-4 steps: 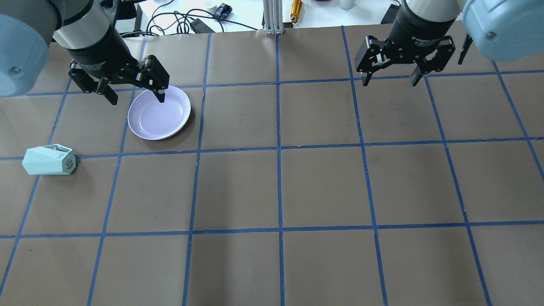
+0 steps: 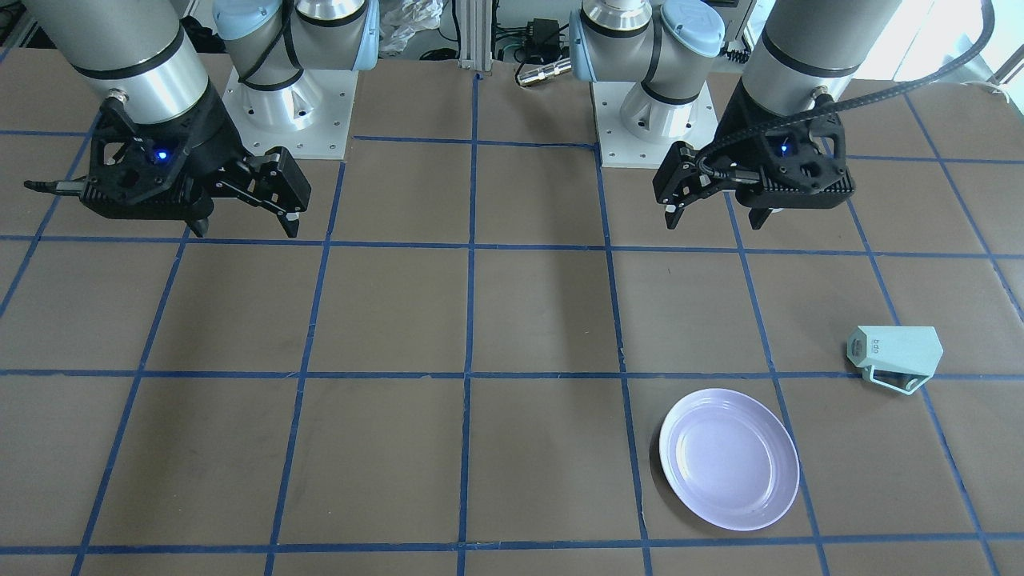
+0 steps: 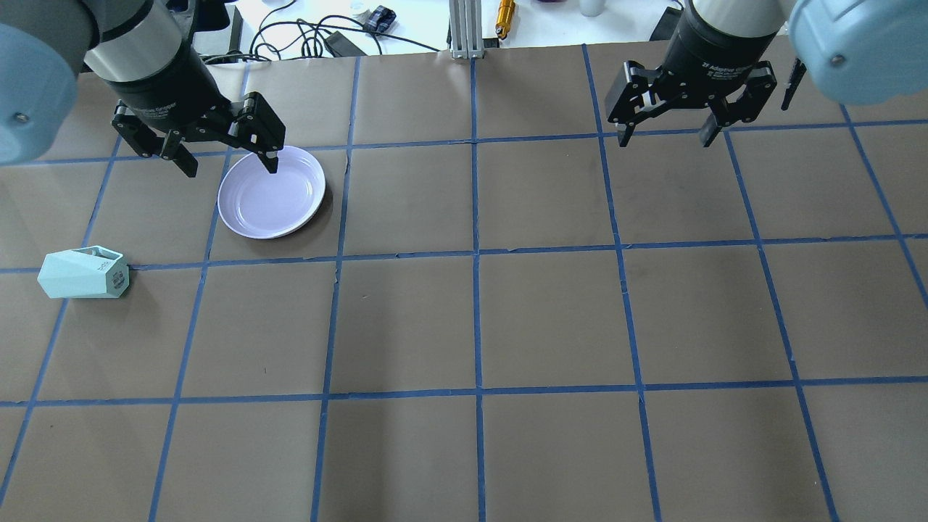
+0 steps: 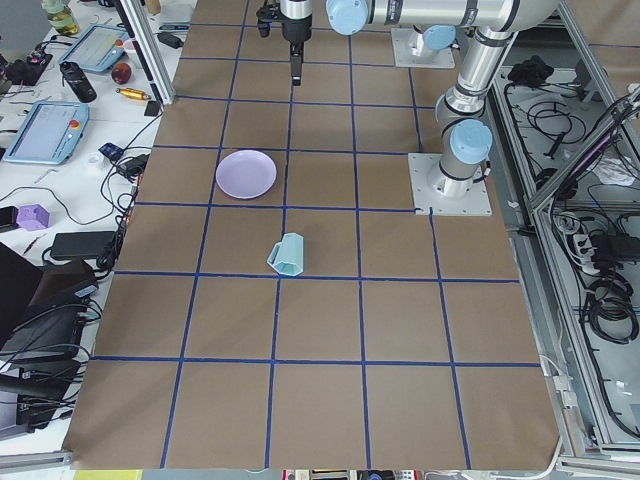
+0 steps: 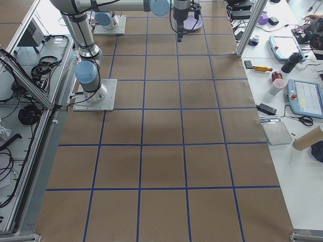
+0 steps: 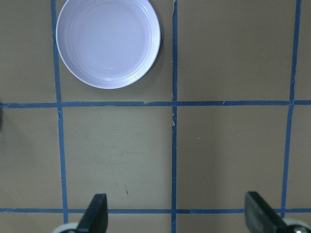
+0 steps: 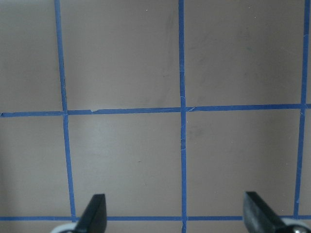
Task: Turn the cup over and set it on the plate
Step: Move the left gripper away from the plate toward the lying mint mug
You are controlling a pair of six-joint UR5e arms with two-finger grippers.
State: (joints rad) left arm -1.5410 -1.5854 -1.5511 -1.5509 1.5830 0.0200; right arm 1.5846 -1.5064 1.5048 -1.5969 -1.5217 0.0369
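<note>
Left pincer (image 3: pixel 233 170) slightly off its earlier spot; it and right pincer (image 3: pixel 664 141) agape, empty.

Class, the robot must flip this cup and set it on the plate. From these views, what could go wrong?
The cup lies on its side; its slanted facets may slip or roll as the open left gripper closes. Its handle juts sideways and could snag a finger. Set off-centre, it could tip on the plate rim.

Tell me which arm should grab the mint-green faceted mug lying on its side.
Left. The open left gripper hangs near the mint-green faceted mug; the open right gripper is far across the taped brown table.
</note>
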